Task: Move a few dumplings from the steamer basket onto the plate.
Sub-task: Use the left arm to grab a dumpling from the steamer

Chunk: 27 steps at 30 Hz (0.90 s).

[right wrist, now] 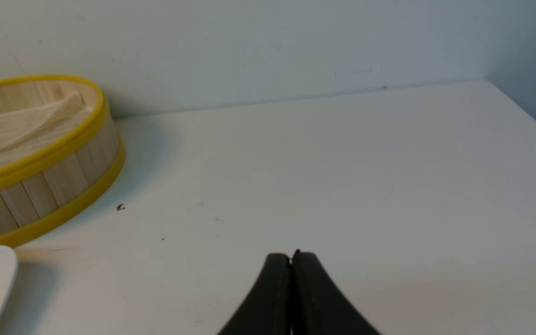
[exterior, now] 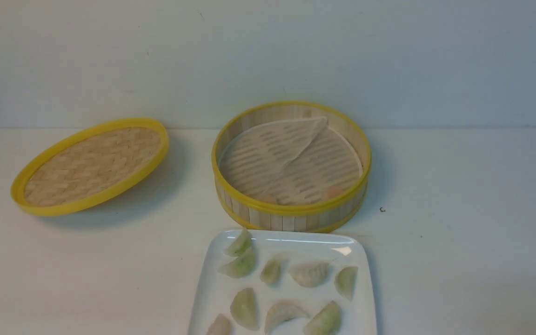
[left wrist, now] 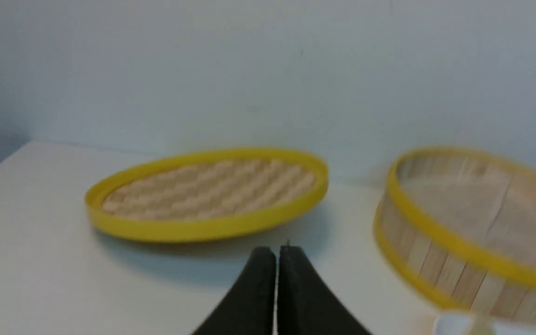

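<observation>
Dumplings (exterior: 334,191), two pinkish ones, sit in the steamer basket (exterior: 291,218), many more on the plate (exterior: 210,284); my left gripper (left wrist: 277,253) and right gripper (right wrist: 291,258) are pressed together, empty.

Jaws pressed together, nothing held
Left gripper (left wrist: 277,255) and right gripper (right wrist: 291,258) both point toward the far side, black jaws fully closed

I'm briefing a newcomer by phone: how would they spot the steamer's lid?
On the white table, find the deep bamboo basket behind the plate. The lid lies apart to its left. It alone is shallow, with a woven face instead of upright slats.
</observation>
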Each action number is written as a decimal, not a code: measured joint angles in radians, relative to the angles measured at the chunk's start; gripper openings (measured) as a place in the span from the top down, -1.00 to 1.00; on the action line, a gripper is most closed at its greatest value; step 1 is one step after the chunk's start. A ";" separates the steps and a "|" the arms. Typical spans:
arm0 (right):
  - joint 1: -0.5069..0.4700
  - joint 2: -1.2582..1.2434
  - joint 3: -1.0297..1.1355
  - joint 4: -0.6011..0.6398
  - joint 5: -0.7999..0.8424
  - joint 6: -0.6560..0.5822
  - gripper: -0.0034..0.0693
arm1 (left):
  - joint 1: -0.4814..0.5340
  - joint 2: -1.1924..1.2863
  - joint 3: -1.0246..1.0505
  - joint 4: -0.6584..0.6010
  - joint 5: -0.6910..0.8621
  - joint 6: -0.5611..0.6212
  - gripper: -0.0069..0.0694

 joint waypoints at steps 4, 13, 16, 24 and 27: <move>0.000 0.000 0.000 -0.001 0.000 0.000 0.95 | 0.000 0.000 0.000 -0.097 -0.125 -0.040 0.83; 0.000 0.000 0.006 0.086 -0.070 0.021 0.95 | 0.000 0.000 0.000 -0.150 -0.294 -0.105 0.83; 0.000 0.000 0.006 0.212 -0.191 0.069 0.95 | 0.000 0.000 -0.003 -0.146 -0.348 -0.182 0.83; 0.000 0.000 0.006 0.417 -0.395 0.127 0.95 | 0.000 0.042 -0.231 0.006 -0.251 -0.278 0.83; 0.000 0.000 0.006 0.423 -0.426 0.129 0.95 | 0.000 0.137 -0.404 0.137 -0.100 -0.283 0.83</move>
